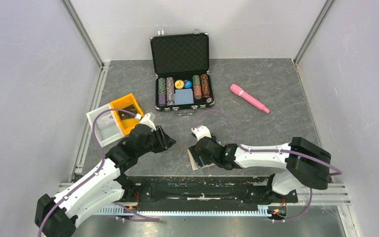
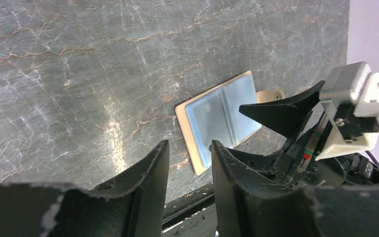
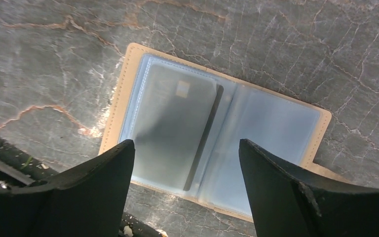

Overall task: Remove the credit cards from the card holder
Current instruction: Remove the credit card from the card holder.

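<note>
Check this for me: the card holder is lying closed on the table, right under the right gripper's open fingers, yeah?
No: the card holder lies open, not closed, clear sleeves up, a dark card in one; the right wrist view shows it. It is on the table under the open fingers of the right gripper.

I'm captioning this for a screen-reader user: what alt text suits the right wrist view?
A tan card holder lies open on the marbled table, a dark card showing through one clear sleeve. The jaws of the right gripper, spread open, fill the lower corners.
</note>
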Robot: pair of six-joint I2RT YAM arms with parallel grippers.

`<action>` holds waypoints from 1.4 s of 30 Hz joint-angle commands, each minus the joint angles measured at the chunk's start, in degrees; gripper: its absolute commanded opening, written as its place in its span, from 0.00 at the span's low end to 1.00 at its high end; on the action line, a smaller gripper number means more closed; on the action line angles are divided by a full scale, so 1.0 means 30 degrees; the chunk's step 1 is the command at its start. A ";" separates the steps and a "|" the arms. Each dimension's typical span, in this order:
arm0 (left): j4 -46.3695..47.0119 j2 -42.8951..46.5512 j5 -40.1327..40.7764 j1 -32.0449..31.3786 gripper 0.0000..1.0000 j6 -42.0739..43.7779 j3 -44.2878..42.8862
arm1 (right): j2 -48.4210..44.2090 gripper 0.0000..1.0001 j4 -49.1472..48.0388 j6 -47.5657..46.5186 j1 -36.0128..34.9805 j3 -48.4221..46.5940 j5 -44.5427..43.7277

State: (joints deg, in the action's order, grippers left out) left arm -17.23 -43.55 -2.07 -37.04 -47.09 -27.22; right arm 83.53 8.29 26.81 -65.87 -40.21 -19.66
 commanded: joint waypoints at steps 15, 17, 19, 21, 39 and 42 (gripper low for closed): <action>-0.1594 0.1039 0.0872 -0.0018 0.44 0.0444 0.0256 | 0.2081 0.79 0.0533 0.0745 -0.0889 -0.1520 -0.1579; -0.1581 0.1011 0.0837 -0.0022 0.44 0.0453 0.0256 | 0.2313 0.81 0.0773 0.0810 -0.0943 -0.1647 -0.1697; -0.1581 0.1024 0.0806 -0.0018 0.44 0.0459 0.0285 | 0.2475 0.81 0.0923 0.0834 -0.1057 -0.1714 -0.1917; -0.1579 0.1023 0.0806 -0.0018 0.44 0.0434 0.0352 | 0.2592 0.80 0.0962 0.0854 -0.1083 -0.1715 -0.2033; 0.0556 -0.1941 -0.2705 -0.0047 0.45 0.1166 0.0512 | 0.1261 0.57 -0.1001 0.1444 -0.0873 -0.0483 -0.1309; 0.1559 -0.3221 -0.3551 -0.0070 0.45 0.1122 0.0706 | 0.0916 0.55 -0.1898 0.1687 -0.0551 0.0178 -0.0630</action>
State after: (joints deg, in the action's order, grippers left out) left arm -18.83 -49.95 -7.27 -37.06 -46.11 -25.80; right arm 88.64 6.81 30.02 -68.58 -42.11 -23.66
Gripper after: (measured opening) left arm 0.455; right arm 0.566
